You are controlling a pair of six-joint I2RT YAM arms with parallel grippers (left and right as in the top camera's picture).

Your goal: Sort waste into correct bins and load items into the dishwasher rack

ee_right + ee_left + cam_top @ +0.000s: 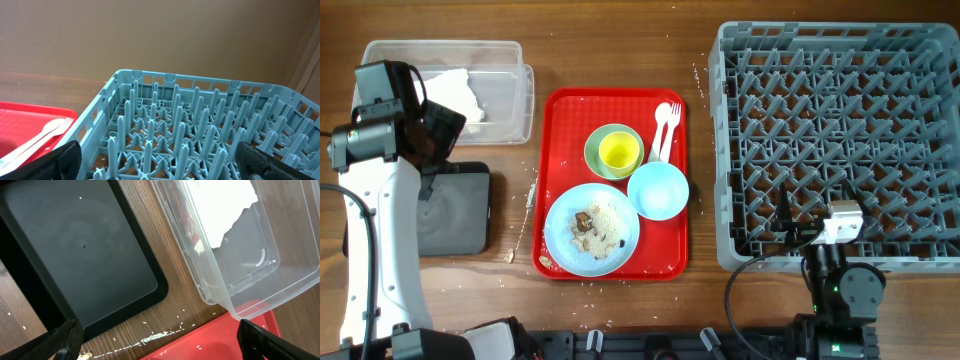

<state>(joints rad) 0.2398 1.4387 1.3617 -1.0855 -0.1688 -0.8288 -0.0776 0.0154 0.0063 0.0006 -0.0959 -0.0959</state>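
Both wide open, empty: left gripper (160, 347) over wood between tub (260, 287) and black tray (75, 245), right gripper (160, 167) at rack's (175, 135) near edge. Fork (673, 125), spoon (662, 118) lie far-to-near, heads far.

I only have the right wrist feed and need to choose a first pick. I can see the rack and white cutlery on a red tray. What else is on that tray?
Observer: A yellow cup sits in a pale green bowl, with a light blue bowl and a light blue plate next to them.
Operator: Is the plate clean?
Observer: No, it has brown scraps and pale crumbs on it.
Operator: Where is the left arm?
Observer: The left gripper is open and empty. It hangs above the black tray and the clear tub, which has a white napkin in it.
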